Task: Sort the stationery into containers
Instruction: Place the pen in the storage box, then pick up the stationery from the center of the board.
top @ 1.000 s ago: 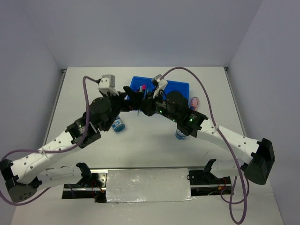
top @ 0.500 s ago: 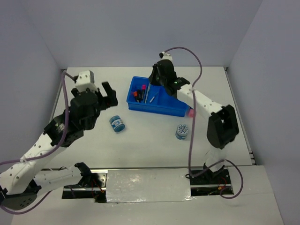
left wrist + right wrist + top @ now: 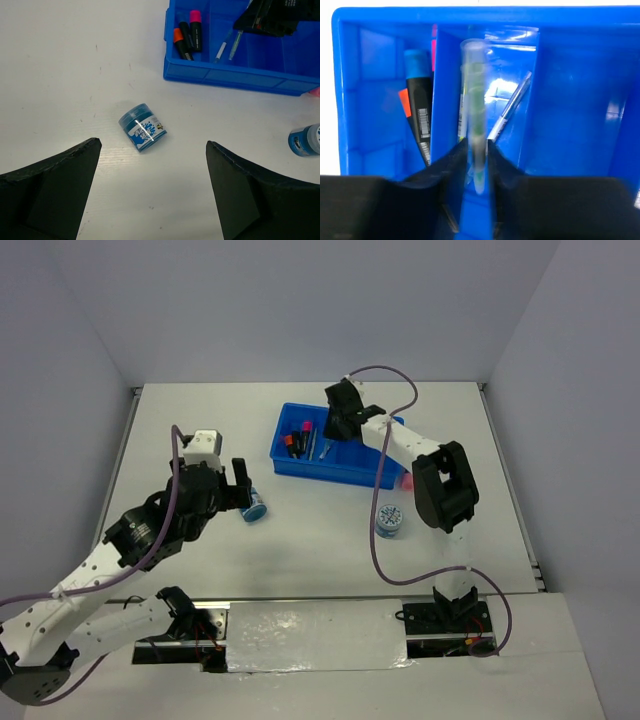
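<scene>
Now the clear pen [image 3: 474,100] with green inside is between the two fingers of the right gripper [image 3: 476,152], which is opening around it. Only the right wrist view shows this grip up close. It looks straight into the blue tray [image 3: 570,100], and the pen sticks out over the second slot, where another thin pen [image 3: 512,107] lies slanted. In the slot beside it sits a black highlighter [image 3: 421,107] with a blue cap. From above, the right gripper [image 3: 335,425] is just a dark lump over the blue tray [image 3: 320,470], and the held pen is too small to pick out. The left wrist view shows the blue tray [image 3: 240,80] from the side, with an orange-capped highlighter [image 3: 181,46] and a pink-capped highlighter [image 3: 195,32] lying together in the end slot. Outside the tray, a blue and white jar [image 3: 143,134] lies on its side on the white table [image 3: 75,75]. It shows between the two fingers of the left gripper [image 3: 152,145] and touches neither, as that gripper is spread wide apart. The top view puts the left gripper [image 3: 240,490] just beside this jar [image 3: 254,508]. A second jar [image 3: 389,521] stands on the near side of the tray, apart from it, and a pink tube [image 3: 405,481] peeks out by the tray's right corner.
</scene>
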Tool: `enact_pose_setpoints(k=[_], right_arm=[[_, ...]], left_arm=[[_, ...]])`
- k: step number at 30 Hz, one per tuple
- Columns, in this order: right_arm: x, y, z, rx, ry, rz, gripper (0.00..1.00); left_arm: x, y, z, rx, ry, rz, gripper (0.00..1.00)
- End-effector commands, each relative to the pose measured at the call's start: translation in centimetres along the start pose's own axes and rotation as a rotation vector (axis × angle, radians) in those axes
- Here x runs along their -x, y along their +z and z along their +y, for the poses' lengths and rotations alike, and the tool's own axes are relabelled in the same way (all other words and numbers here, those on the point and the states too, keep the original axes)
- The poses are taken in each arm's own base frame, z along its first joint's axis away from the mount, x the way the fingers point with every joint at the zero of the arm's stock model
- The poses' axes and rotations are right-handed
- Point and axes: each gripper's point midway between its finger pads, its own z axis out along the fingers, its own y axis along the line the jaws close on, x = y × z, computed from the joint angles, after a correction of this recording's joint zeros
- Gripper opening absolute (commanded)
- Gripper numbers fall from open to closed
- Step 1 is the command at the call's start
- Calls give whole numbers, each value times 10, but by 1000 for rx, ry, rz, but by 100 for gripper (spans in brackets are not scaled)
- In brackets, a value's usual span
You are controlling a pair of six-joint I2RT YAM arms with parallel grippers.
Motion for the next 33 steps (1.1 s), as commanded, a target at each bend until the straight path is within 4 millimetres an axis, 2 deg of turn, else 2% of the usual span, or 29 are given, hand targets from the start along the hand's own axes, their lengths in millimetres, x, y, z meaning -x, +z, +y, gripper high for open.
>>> enact_pose_setpoints(k=[1,2,4,7,9,12,13,15,16,17,18,19,21,22,24,25,27,29,33], right_arm=[[12,-16,16,59,30,-32,32],[12,-17,17,62,31,-30,42],[14,-22,20,79,31,-30,52],[24,-33,25,94,20,-42,71],[31,-41,25,92,4,-59,75],[50,-70,34,133,-9,-107,76],[64,-96,40,170,-8,-151,76],[64,-120,44,210,-29,-164,78],[68,-145,44,236,-51,-193,93],[66,-156,43,244,-67,-191,100],[62,-169,44,270,-82,-184,100],[57,-189,39,289,-98,-188,100],[46,-205,34,325,-115,-186,100],[33,-216,22,333,-119,-184,100],[22,-224,15,348,-127,-186,100],[7,-230,9,371,-134,-165,100],[-12,-236,7,428,-156,-140,100],[-20,-239,7,460,-167,-134,100],[-33,-242,3,492,-177,-127,100]], left_arm=[[4,3,-2,4,-14,-4,99],[3,4,0,23,-35,1,99],[-1,8,12,103,-45,5,99],[-9,16,22,194,-95,21,99],[-13,19,24,237,-143,39,99],[-26,28,27,323,-201,83,99],[-36,37,25,351,-186,115,99],[-45,51,21,374,-186,155,99],[-60,64,18,404,-150,212,99],[-66,72,16,413,-140,245,99],[-68,78,13,419,-149,281,99],[-85,89,13,462,-123,335,99],[-91,94,13,516,-154,366,99],[-101,99,13,541,-148,392,99],[-107,103,14,597,-189,394,99],[-118,104,19,640,-174,424,99],[-127,111,17,662,-205,426,99],[-139,114,18,652,-204,435,99],[-148,127,11,579,-218,410,99]])
